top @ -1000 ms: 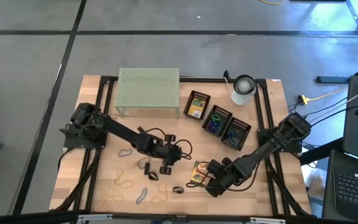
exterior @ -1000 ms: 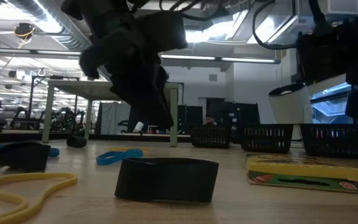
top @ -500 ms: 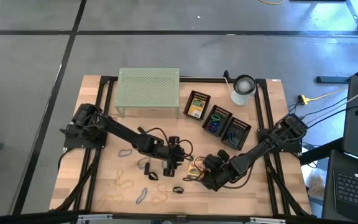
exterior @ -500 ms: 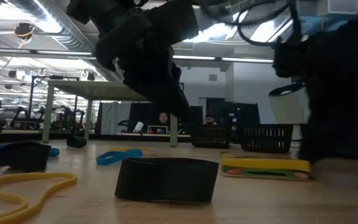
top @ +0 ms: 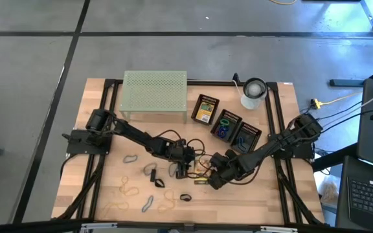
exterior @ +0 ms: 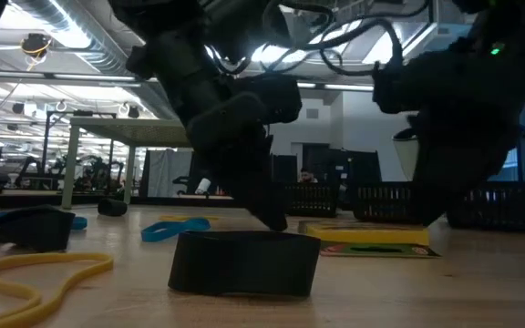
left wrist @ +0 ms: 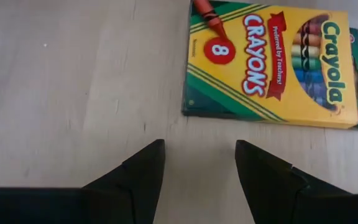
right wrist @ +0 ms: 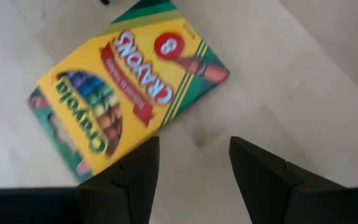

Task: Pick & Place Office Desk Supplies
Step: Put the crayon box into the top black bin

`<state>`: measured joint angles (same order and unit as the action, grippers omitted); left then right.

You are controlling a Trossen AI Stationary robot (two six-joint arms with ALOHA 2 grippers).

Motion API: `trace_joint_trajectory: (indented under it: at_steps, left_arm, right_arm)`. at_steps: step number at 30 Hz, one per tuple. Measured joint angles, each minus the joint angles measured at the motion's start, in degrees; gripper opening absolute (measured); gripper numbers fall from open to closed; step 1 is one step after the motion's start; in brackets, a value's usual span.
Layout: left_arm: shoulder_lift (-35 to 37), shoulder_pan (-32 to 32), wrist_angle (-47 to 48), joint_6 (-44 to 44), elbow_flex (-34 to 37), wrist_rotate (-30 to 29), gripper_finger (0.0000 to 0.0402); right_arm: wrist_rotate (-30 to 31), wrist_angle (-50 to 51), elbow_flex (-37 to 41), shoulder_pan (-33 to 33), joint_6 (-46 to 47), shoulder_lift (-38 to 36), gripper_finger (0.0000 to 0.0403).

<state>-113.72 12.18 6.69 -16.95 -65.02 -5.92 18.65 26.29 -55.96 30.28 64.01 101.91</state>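
A yellow-green crayon box (left wrist: 272, 59) lies flat on the wooden table, printed face up, in the middle near part (top: 202, 175). My left gripper (left wrist: 199, 146) hangs open just left of it, with only bare wood between its fingers. My right gripper (right wrist: 193, 142) is open at the box's right side (right wrist: 126, 87). One of its fingers stands at the box's edge. In the low view the box (exterior: 363, 239) lies between the two dark arms. Rubber bands (top: 129, 191) and small black clips (top: 185, 197) lie on the near left. My right gripper meets the crayon box with the outer side of one finger (right wrist: 132, 171), at the box's long edge near a corner (right wrist: 107, 152). The fingers slant down from the table's right. The box lies flat on the wood, and nothing is between the fingers.
A pale green perforated rack (top: 155, 94) stands at the far left centre and a white cup (top: 254, 92) at the far right. Three black baskets (top: 226, 124) sit in a slanting row behind the grippers. A black band (exterior: 244, 262) and a yellow rubber band (exterior: 35, 273) lie near the front edge.
My right gripper has gone toward the table's left, and the crayon box has slid left along the table with it, turning a little. My left gripper has come down and toward the right, closer to the box.
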Motion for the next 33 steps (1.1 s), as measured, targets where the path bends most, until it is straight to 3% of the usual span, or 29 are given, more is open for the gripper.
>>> trace_joint_trajectory:
  at_steps: [10, 19, 33]
  left_arm:
    - [-0.76, 0.90, -3.82, 0.68, 0.10, 0.42, 0.0181]
    - [-0.77, 1.11, -3.47, 2.75, 0.12, 0.42, 0.0181]
    - [-0.25, 1.16, -1.02, 0.61, 0.10, 4.09, 0.0195]
  right_arm:
    - [-9.02, 1.95, -0.09, 0.28, -0.15, -2.36, 0.0198]
    - [-1.01, 4.54, -0.11, -0.68, 5.90, -1.75, 0.0198]
    - [-10.06, 0.19, 1.89, -0.69, 3.41, -0.72, 0.0198]
